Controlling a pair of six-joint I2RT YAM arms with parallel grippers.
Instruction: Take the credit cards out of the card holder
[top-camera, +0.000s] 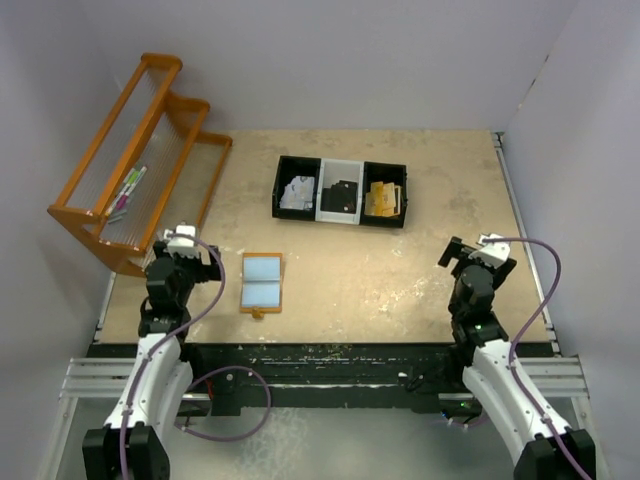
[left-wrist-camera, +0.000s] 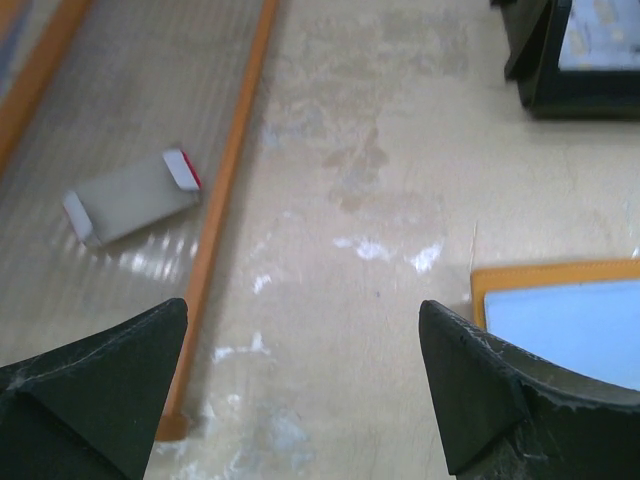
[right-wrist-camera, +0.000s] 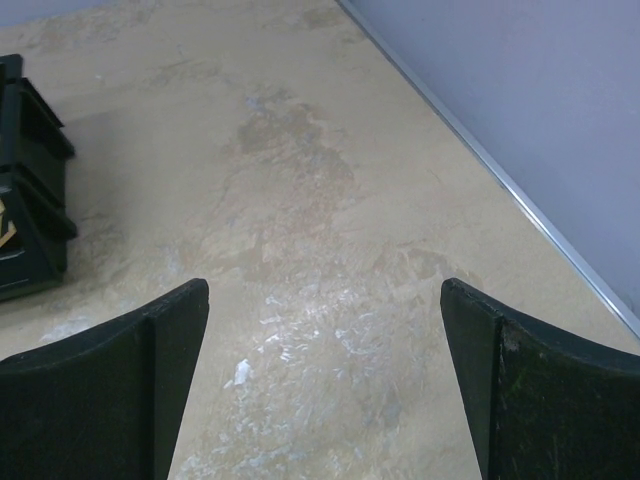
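- While the card holder lies open and flat on the desk in the top view, the left pincer hangs just to its left, near but apart. Its jaws are spread wide with nothing between them.
- From the same view the right pincer stands well apart on the far right, likewise spread and empty.
- Two pale blue-grey rectangular panels, one above the other, fill the holder. A thin tan-orange border frames them, with a small tab at the near edge.
- Beyond it sits a black tray of three compartments, the middle one pale-walled. An orange rack with clear ribbed shelves leans at the left wall.
- Through the left wrist view, the left pincer shows two dark, matt, wedge-shaped fingers wide apart. They stand over bare desk, beige, mottled and scuffed with white marks.
- One corner of the card holder shows at the lower right, smooth pale blue inside an orange edge. Its lower part is hidden behind the right-hand finger.
- On the left runs the rack, with a small grey block with a red end lying on its ribbed shelf. A corner of the tray shows at upper right.
- Through the right wrist view, the right pincer gapes over worn desk. The black end of the tray sits at the left edge, and a lilac-grey wall meets the desk along a pale strip.
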